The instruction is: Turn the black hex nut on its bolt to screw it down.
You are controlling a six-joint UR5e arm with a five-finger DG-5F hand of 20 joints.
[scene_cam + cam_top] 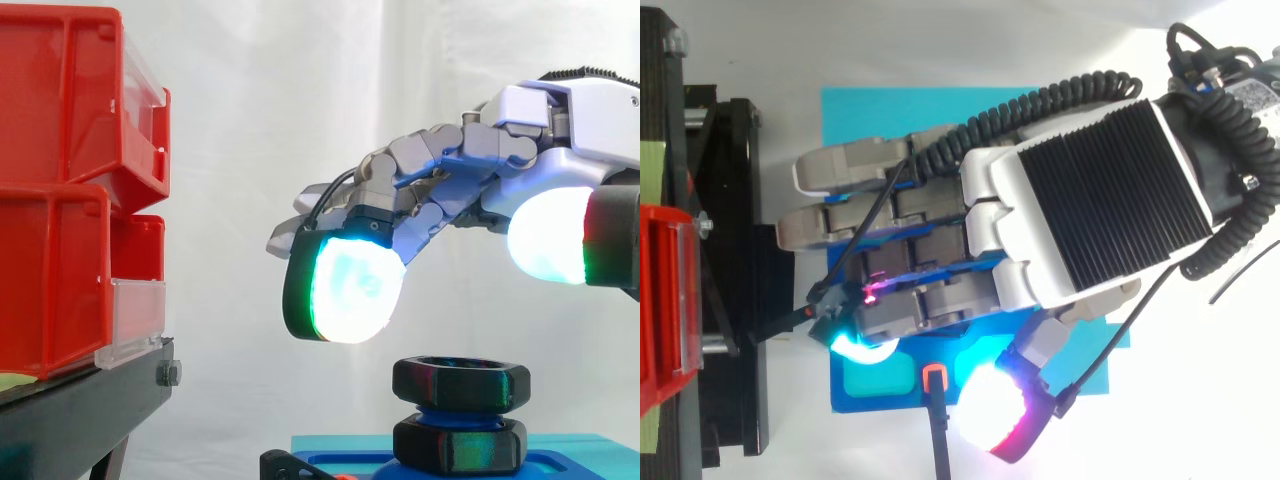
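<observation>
While the hand point(500, 140) hovers above the glossy black hex nut point(460, 384), fingers point(350, 275) hang relaxed, empty; bolt point(445, 413) probably plastic.

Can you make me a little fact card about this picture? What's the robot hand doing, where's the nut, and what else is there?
Hand: the hand hovers over the nuts, fingers loose, holding nothing
Glowing pads: the pads are above the top nut, not touching it
Top nut: the black top nut sits high on the bolt
Bolt: the blue bolt stands upright and shows between the two nuts
Bottom nut: the black bottom nut sits lower, at the base
Base: blue base
To the left: red bins on a black stand
</observation>
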